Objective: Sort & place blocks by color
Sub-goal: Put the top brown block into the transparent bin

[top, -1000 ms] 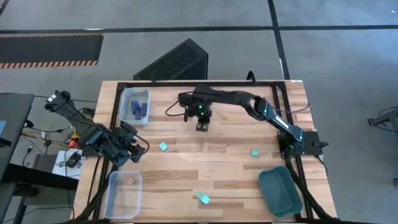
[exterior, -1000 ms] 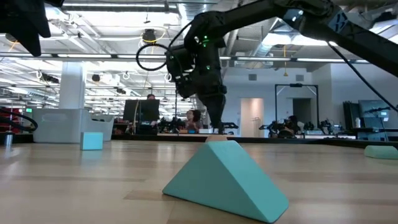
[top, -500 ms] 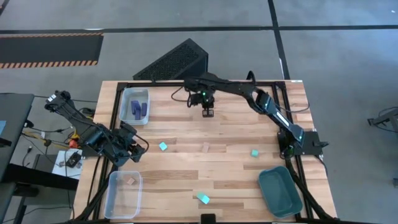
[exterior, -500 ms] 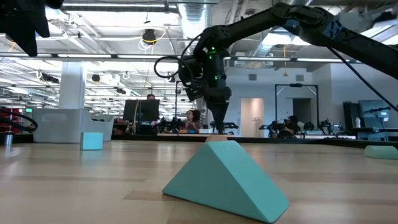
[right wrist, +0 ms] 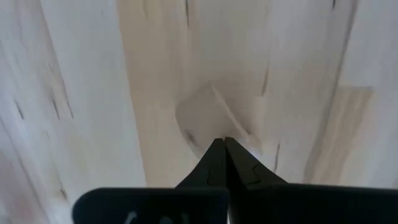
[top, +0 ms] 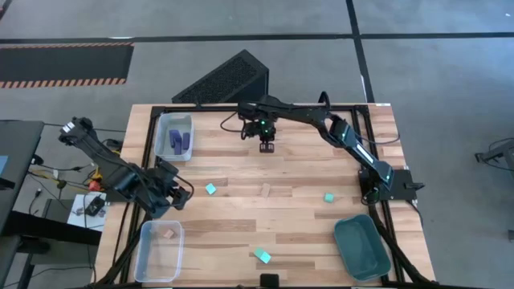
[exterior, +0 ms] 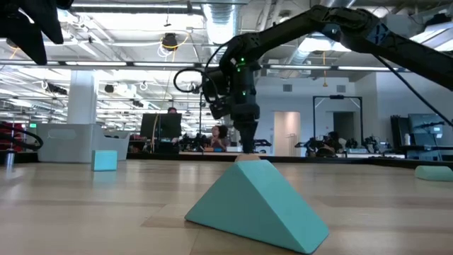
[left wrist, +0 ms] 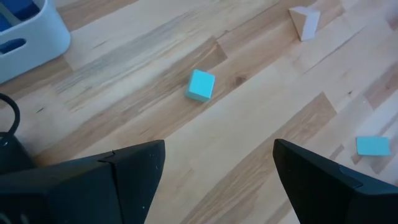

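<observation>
1. a wooden surface [top: 289, 233] seen from above, with two dark robot arms over it.
2. the right gripper [top: 267, 146] hangs over the surface toward 12 o'clock, its fingers pressed together and empty in the right wrist view.
3. the left gripper [top: 178, 195] waits at about 9 o'clock, fingers spread wide with nothing between them.
4. a clear bin [top: 174, 135] near 10 o'clock holds dark blue blocks [top: 178, 140].
5. another clear bin [top: 159, 249] at 7 o'clock holds a tan piece [top: 169, 234].
6. a dark teal tray [top: 362, 247] sits at 5 o'clock.
7. loose blocks lie well apart: a teal cube [top: 210, 189] just beside the left gripper, a tan wooden piece [top: 266, 190] at the centre, a second teal cube [top: 328, 197] toward 3 o'clock, and a teal wedge [top: 262, 256] at 6 o'clock.
</observation>
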Controlling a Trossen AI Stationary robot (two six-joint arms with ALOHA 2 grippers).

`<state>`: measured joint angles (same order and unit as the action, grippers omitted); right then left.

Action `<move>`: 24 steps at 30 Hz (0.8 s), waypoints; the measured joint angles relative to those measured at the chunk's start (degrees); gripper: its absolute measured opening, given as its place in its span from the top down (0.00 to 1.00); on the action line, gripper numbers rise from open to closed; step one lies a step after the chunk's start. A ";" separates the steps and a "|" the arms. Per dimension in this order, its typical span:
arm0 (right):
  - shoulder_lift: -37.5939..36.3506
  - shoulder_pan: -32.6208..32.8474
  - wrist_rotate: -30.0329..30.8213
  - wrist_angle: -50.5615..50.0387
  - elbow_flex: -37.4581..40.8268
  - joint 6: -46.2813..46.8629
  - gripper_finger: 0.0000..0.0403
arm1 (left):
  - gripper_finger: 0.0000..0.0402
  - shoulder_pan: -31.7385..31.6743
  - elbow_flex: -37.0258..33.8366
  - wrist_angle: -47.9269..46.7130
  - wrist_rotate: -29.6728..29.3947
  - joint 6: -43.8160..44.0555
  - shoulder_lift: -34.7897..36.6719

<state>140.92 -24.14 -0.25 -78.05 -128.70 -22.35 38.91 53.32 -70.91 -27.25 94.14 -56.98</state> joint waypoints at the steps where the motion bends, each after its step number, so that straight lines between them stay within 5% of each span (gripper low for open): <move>1: -0.08 -0.18 0.00 0.26 0.07 0.02 0.99 | 0.29 0.00 0.00 0.00 0.19 0.01 -0.25; 24: -1.93 -1.19 -4.46 -1.76 5.10 2.07 1.00 | 0.29 0.07 0.00 1.46 -1.93 1.58 -1.19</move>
<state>138.99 -25.33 -4.71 -79.81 -123.60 -20.28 38.98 53.32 -69.45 -29.18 95.73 -58.17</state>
